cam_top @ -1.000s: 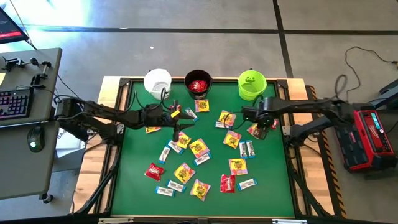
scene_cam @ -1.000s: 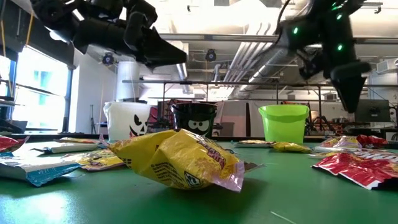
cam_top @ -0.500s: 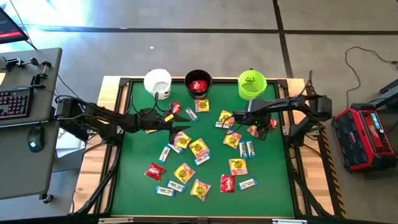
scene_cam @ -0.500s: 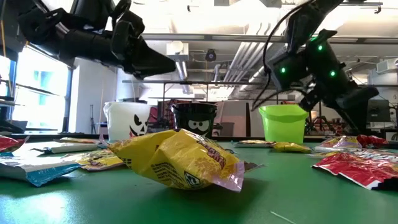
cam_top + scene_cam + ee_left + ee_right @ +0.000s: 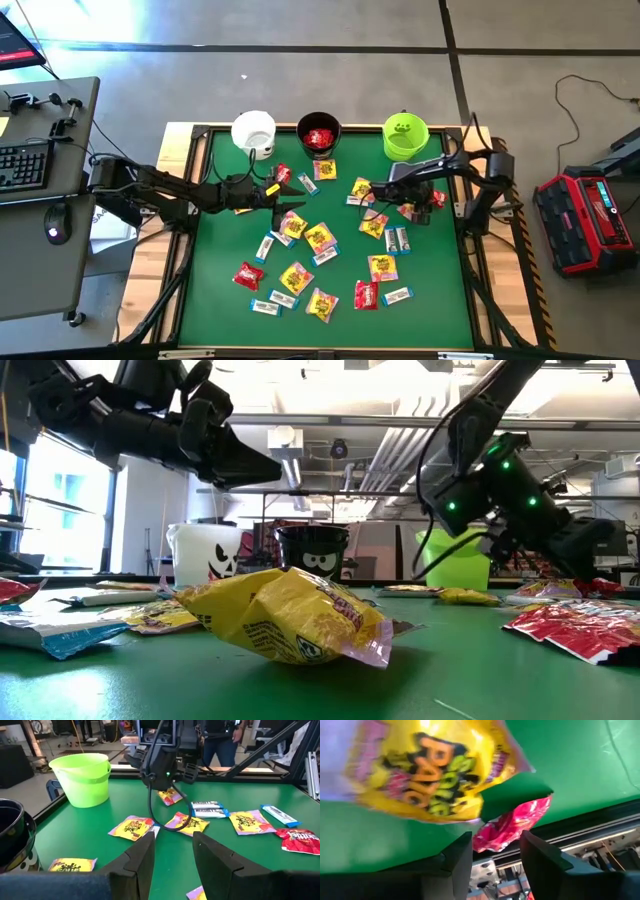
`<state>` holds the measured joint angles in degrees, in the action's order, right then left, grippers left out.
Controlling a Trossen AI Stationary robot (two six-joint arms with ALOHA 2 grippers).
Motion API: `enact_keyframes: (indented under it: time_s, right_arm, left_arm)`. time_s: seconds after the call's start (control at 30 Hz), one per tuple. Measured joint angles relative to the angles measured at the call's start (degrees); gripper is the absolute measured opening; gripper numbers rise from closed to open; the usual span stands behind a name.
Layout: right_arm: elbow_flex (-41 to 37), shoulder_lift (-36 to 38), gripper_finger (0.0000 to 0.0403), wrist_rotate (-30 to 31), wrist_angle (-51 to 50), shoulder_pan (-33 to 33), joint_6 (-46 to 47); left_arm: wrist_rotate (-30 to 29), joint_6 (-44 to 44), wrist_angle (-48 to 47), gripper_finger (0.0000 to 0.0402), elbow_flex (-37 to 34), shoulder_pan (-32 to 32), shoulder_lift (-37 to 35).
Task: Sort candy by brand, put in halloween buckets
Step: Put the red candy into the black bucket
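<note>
A green surface holds scattered candy, with three Halloween buckets lined along its far edge. The black bucket stands in the middle and serves as the reference here. It already contains red packets. The white bucket sits to one side of it, toward the left arm, and the lime green bucket sits to the other side, toward the right arm.

The left end effector hangs above the surface just in front of the black bucket, near a red packet and a yellow-and-pink packet. Its fingers are spread apart and hold nothing.

The right end effector reaches in front of the lime green bucket, farther from the black bucket, low over a yellow-and-pink packet. In its wrist view that packet lies off to the upper left, with a pink-red wrapper between and just beyond the closing fingers.

More candy lies well in front of the black bucket: red squares, yellow-and-pink squares and narrow white-and-blue bars.
</note>
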<state>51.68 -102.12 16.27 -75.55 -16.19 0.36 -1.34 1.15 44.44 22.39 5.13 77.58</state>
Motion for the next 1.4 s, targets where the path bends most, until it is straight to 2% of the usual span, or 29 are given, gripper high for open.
enact_keyframes:
  time_s: [0.17,0.3,0.37,0.6,0.83,0.93,1.03,1.17,1.4]
  right_arm:
    - [-1.1,-0.4,0.0107,0.2,1.6,-2.4,-3.0]
    - [-2.9,-0.4,0.0033,0.6,1.6,-4.2,-4.2]
    - [-3.1,-0.1,0.0009,2.7,0.5,-4.4,-4.0]
    - [-0.7,5.5,0.0003,3.0,-3.0,-4.0,-0.3]
    - [4.0,16.9,0.0001,-1.0,-3.7,-2.1,3.9]
    - [6.0,21.9,0.0001,-1.8,-0.9,-1.5,5.2]
    - [6.8,26.1,0.0,-3.5,7.3,-1.3,5.0]
    - [4.5,29.9,0.0,-4.9,27.3,-1.3,2.4]
    - [2.3,26.4,0.0,-8.5,58.8,-1.6,-1.5]
  left_arm:
    - [0.0,0.8,-0.2,0.0126,0.0,-0.3,0.0]
    - [0.0,1.0,-0.5,0.0126,0.0,-0.9,0.0]
    - [-0.2,1.0,-0.6,0.0126,0.0,-1.2,0.0]
    - [-1.5,1.0,-0.7,0.0126,0.0,-1.4,0.0]
    - [-2.6,1.0,-1.2,0.0126,0.0,-1.4,0.0]
    - [-2.9,1.0,-1.2,0.0126,0.0,-1.4,0.0]
    - [-3.0,1.0,-1.2,0.0126,0.0,-1.4,0.0]
    - [-3.0,1.0,-1.3,0.0126,0.0,-1.4,0.0]
    - [-3.9,1.0,-1.2,0.0126,0.0,-1.4,0.0]
